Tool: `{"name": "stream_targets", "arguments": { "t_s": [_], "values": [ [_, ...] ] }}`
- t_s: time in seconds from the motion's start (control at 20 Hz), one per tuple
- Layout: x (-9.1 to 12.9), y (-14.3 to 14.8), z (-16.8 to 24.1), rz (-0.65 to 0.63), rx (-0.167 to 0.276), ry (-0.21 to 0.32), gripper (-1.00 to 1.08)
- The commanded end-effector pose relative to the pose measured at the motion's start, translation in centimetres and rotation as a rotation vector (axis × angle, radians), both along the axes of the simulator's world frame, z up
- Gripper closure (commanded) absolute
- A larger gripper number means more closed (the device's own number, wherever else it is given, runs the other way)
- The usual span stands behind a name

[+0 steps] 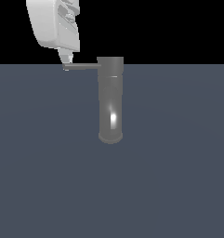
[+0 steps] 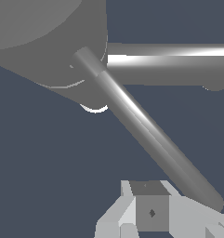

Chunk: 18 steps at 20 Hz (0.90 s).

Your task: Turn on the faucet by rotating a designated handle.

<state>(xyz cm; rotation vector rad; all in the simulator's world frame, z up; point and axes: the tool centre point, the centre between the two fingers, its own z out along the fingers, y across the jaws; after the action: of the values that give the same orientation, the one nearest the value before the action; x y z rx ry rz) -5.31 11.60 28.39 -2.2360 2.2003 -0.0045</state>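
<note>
Faucet stands upright near the middle of the exterior view, a tall smooth grey metal cylinder with a rounded base and a bright glint low on its front. It rests on a flat, matte slate-blue floor, which spreads wide and bare toward 6 o'clock and to both sides. From the cylinder's top the handle, a thin straight grey bar, juts toward 9 o'clock. Its free end lies just under the white gripper, which hangs down from 11 o'clock; whether they touch cannot be told. The wrist view shows the blocky, pale fingers close beside the tip of the handle, with the bar running away toward the faucet's cap. Whether the pincer is released or clenched cannot be told. Beyond the floor's far edge lies plain black.
</note>
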Motion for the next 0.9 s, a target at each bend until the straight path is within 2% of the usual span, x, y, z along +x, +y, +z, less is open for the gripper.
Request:
{"name": "stream_targets", "arguments": {
  "t_s": [0.0,0.85],
  "values": [
    [-0.6,-1.2,0.0,-0.008,-0.002,0.003,1.08],
    [-5.0,-5.9,0.0,-0.008,-0.001,0.004,1.08]
  ]
}}
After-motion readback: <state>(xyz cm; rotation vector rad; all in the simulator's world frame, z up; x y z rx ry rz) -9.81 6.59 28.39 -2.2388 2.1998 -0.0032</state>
